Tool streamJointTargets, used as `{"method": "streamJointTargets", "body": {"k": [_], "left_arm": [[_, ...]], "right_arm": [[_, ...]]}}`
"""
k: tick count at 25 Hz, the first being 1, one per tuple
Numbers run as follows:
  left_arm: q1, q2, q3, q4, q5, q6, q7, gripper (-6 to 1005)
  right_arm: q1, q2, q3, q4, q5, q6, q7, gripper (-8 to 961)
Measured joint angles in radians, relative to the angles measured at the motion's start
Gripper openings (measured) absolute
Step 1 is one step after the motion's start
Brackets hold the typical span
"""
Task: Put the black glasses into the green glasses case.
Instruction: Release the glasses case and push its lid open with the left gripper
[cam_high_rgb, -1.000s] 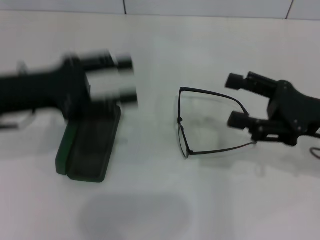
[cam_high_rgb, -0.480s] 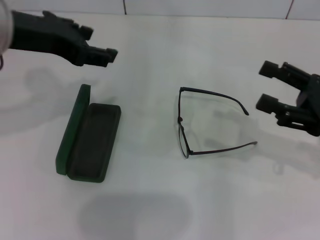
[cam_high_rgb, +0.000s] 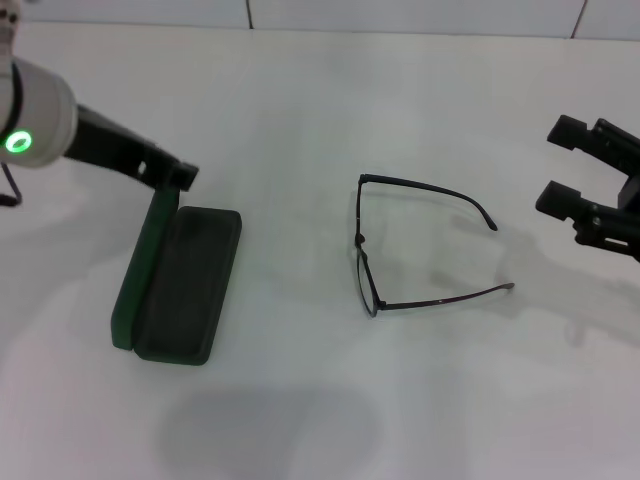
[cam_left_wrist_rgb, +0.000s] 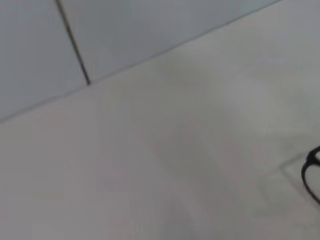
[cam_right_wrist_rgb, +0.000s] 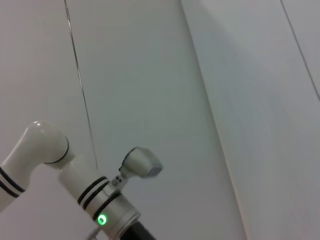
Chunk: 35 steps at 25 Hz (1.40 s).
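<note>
Desk (cam_high_rgb: 420, 120), one: white, carrying everything listed below.

Left arm (cam_high_rgb: 60, 135), one: we see it over the desk's far left part, its dark end still above the raised lid of the case. Its gripper is in our view, but we cannot tell how the jaws stand.

Right gripper (cam_high_rgb: 568, 165), one: at the desk's right edge, well apart from the spectacles, jaws spread wide and holding nothing.

Green glasses case (cam_high_rgb: 180, 280), one: on the left half of the desk, open, lid standing upright along its left side, dark lining bare.

Black glasses (cam_high_rgb: 415, 245), one pair: near the desk's centre, right of the case and clear of it, temple arms unfolded and pointing toward the right edge, lens front toward the case.

Risks, in our judgement: the thin wire frame may slip or twist in a pinch; spread temples may foul the case rim unless folded or aligned with its length; the left arm coming down over the lid could nudge the case or tip the lid shut before the glasses arrive
</note>
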Motion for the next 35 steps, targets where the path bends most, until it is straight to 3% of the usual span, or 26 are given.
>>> {"method": "streamJointTargets", "body": {"k": [4, 22, 28, 33, 35], "left_arm": [[0.007, 0.000, 0.016, -0.049, 0.005, -0.002, -0.029, 534], [0.006, 0.001, 0.056, -0.182, 0.083, 0.007, -0.063, 535], [0.003, 0.003, 0.064, -0.162, 0.082, 0.035, -0.083, 533], [0.002, 0.004, 0.064, -0.163, 0.085, 0.051, -0.079, 475], [0.002, 0.005, 0.066, -0.165, 0.086, 0.052, -0.078, 401]], "right_arm": [[0.001, -0.002, 0.012, 0.001, 0.001, 0.015, -0.010, 888], [-0.009, 0.007, 0.013, 0.000, 0.002, 0.038, -0.018, 888], [-0.015, 0.008, 0.014, 0.000, 0.001, 0.038, -0.017, 888], [-0.036, 0.008, 0.034, -0.001, 0.002, 0.030, -0.016, 888], [-0.041, 0.008, 0.038, -0.002, 0.002, 0.029, -0.016, 888]]}}
